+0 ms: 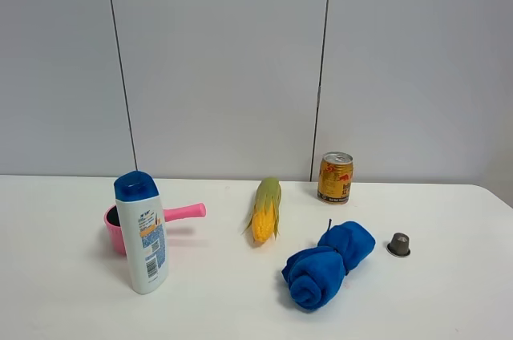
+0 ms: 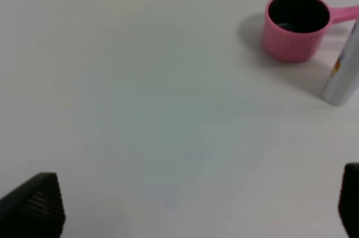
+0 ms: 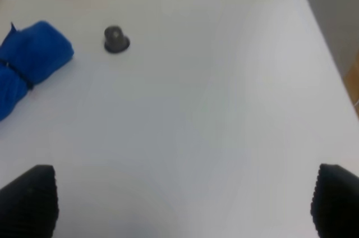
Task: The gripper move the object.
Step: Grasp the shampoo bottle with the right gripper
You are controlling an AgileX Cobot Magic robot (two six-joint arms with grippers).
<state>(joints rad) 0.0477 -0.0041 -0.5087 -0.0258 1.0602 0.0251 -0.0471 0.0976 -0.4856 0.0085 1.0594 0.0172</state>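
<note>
The tabletop (image 1: 64, 292) carries everything. The bottle (image 1: 144, 232) stands upright ahead of the left gripper (image 2: 190, 215), just beside the pink scoop (image 2: 294, 24), so it looks free to grasp. The left gripper and the right gripper (image 3: 182, 204) both gape wide, holding nothing.

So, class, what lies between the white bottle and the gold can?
The corn cob, plus the pink cup's handle nearer the bottle, in the exterior high view.

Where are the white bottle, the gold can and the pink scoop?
white bottle (image 1: 151, 248), exterior high view, on its printed label.
gold can (image 1: 335, 181), exterior high view, middle of its side.
pink scoop (image 2: 289, 44), left wrist view, on its ribbed outer wall.
</note>
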